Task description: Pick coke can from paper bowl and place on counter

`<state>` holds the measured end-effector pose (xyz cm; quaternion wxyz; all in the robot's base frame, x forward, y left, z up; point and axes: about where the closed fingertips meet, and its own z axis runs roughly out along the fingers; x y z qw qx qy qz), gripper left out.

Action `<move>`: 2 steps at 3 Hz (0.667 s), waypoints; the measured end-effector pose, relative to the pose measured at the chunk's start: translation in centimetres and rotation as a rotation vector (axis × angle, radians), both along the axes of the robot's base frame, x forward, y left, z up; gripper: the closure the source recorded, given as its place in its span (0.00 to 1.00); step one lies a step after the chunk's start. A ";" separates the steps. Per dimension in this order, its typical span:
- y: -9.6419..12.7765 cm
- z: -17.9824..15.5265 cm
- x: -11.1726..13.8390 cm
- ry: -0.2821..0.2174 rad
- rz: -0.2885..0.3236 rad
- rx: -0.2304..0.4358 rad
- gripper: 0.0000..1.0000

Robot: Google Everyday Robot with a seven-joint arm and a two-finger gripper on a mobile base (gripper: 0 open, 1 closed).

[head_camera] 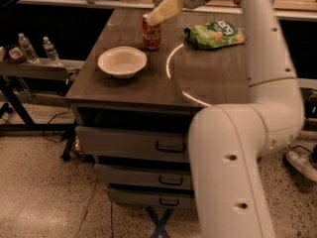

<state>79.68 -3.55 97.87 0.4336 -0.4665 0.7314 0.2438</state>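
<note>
Can (151, 34) sits upright on the desk (208, 78) at the bowl's (122, 62) 1 o'clock, my claw (152, 18) at its top, open, not gripping, so I'd lift straight up, no sideways bump.

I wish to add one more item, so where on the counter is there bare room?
Bare: the wide patch on the counter right of the paper bowl, in front of the green chip bag, crossed by the white circle mark; also the strip along the front edge. Crowded: the back, where the gripper is at the top of the coke can.
</note>
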 end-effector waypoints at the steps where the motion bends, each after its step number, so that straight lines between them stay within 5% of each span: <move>1: -6.3 7.2 -2.7 -0.134 -0.046 0.091 0.00; 2: -13.6 14.8 -6.6 -0.296 -0.129 0.166 0.00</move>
